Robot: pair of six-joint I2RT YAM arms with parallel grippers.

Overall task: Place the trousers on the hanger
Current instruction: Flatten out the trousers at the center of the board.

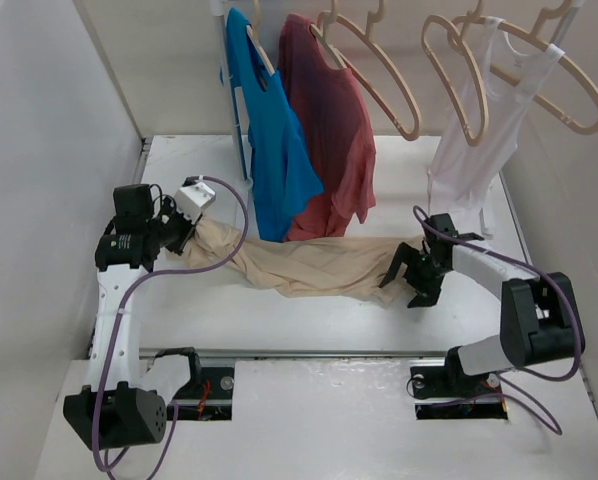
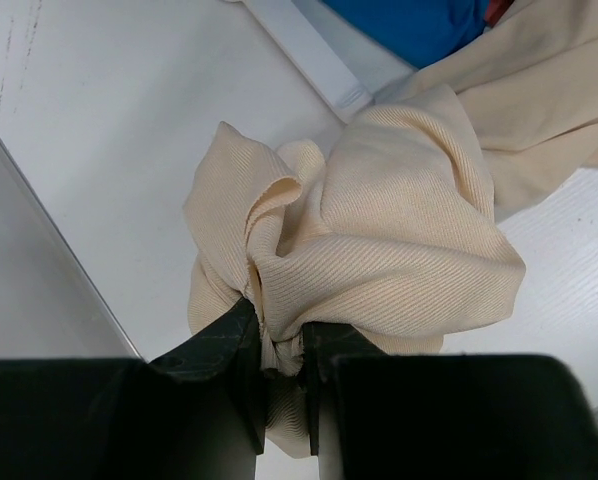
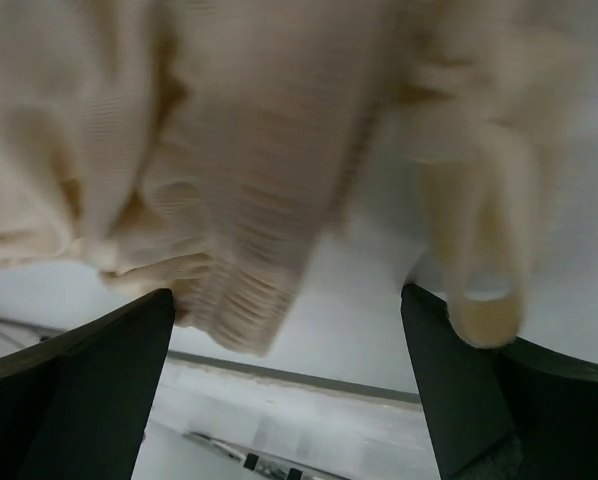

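Left wrist view: dark fingers [image 2: 224, 350] of the left gripper [image 2: 282, 345] are pinching a bunched fold of the beige trousers [image 2: 399, 250]. The jaws are standing almost together with only a thin wad of ribbed cloth between them. Above the tips the fabric is ballooning into a crumpled knot and trailing toward the upper right over the white table [image 2: 109, 130]. A scrap of the blue T-shirt [image 2: 419, 25] is showing at the top edge. Right wrist view, blurred: the right gripper [image 3: 284, 335] is holding its fingers [image 3: 99, 380] spread wide and is clamping nothing. Trouser cloth is hanging above and between them, and one strand is dangling down to the tip of the far finger; whether it is touching cannot be told. Top external view: the trousers are lying as a rumpled band across the middle of the table. The left end is rising into the left gripper and the right end is lying at the open right gripper. Behind the band the blue T-shirt and a dull red T-shirt [image 1: 329, 140] are hanging side by side, their hems reaching down to the cloth. Right of them the hanger [image 1: 407, 128] is hanging bare, a second bare hanger [image 1: 473, 135] is hanging just beside it, and a white vest [image 1: 469, 150] is hanging on a third. A purple cable [image 1: 241, 205] is looping over the left arm.
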